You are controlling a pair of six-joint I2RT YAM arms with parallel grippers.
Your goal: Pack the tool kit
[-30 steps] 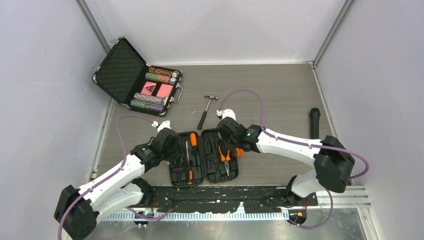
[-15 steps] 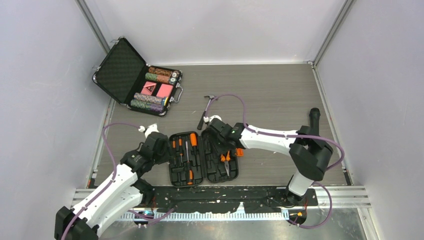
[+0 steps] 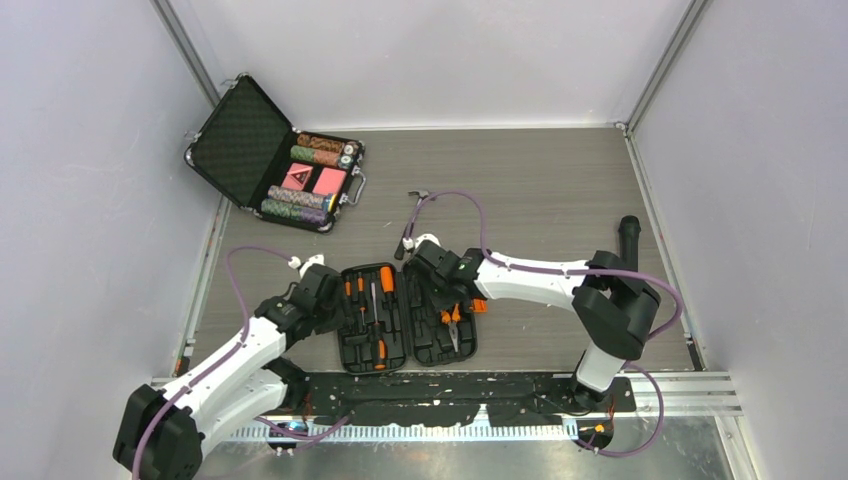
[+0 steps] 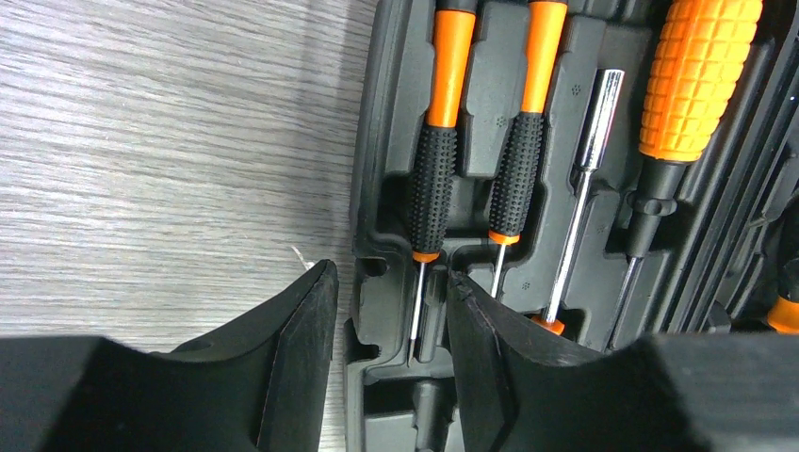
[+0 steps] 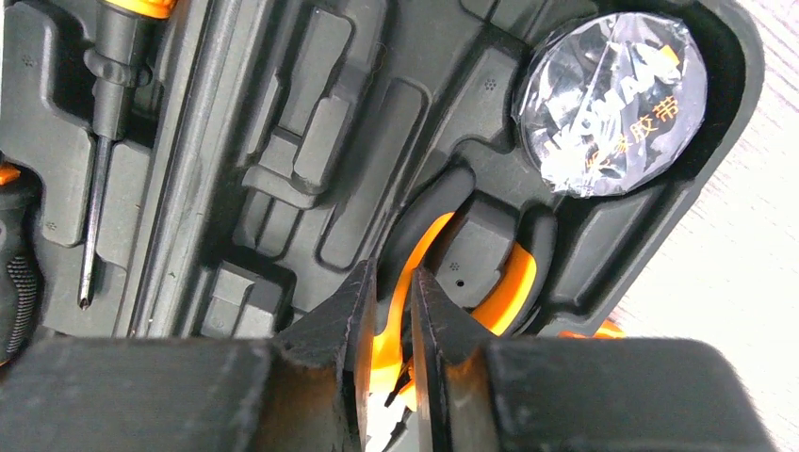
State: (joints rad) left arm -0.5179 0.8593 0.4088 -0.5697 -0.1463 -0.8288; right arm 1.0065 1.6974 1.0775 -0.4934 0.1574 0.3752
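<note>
— Where's the kit?
— Open flat at six o'clock on the counter, between your arms.
— Your left tool?
— Half wide, straddling the kit's nine-o'clock wall without clamping it, likely to steady it.
— Your right tool?
— Narrow around a pliers handle, probably seating it in its slot. You cannot tell whether it grips.

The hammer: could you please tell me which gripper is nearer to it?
Right. The right gripper is around a pliers handle; the left gripper straddles the left rim of the tool kit.
</note>
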